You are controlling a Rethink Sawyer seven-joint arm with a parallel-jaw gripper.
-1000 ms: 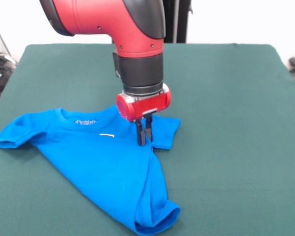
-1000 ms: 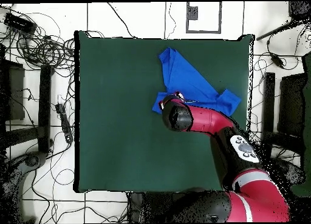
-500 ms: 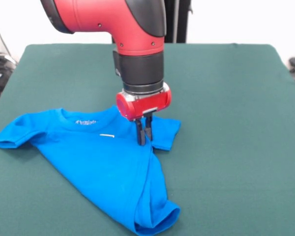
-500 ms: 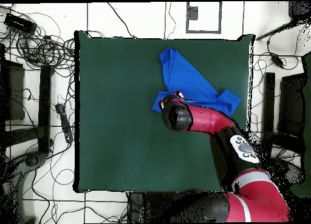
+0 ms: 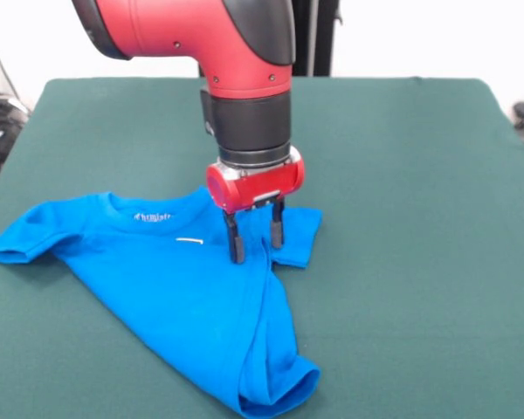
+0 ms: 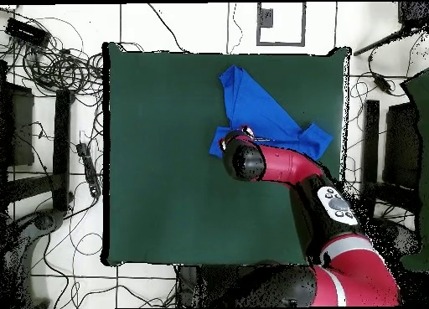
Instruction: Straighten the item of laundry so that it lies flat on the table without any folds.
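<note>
1. Toward the left edge of the front view, one short sleeve (image 5: 22, 246) of the blue T-shirt (image 5: 183, 297) lies spread out on the green table (image 5: 402, 175). From there the neckline (image 5: 153, 209), with a small white label print inside it, runs toward the middle.

2. At mid-frame the Sawyer gripper (image 5: 254, 237) hangs at a slight tilt over the shirt's other shoulder. Its two black fingers (image 5: 234, 243) stand apart and hold nothing. One tip is on or just above the shirt body and the other is over the second sleeve (image 5: 299, 236); whether they touch the cloth I cannot tell.

3. Below the gripper the body of the shirt narrows and runs down and to the right. It ends in a rolled, doubled-over hem (image 5: 279, 388) near the picture's bottom edge. A long crease runs from just under the fingers down to that hem.

4. The shirt's long axis thus lies from the gripper toward the near edge of the table, and the bunched part is well away from the tool. I judge that the next move depends on reaching this folded side.

5. Seen from overhead, the shirt (image 6: 255, 105) lies in the table's upper right part, close to that corner. The arm (image 6: 285, 163) covers its lower portion.

6. Only plain blue cloth shows, apart from a small white mark on the chest. The shirt is far from flat.
</note>
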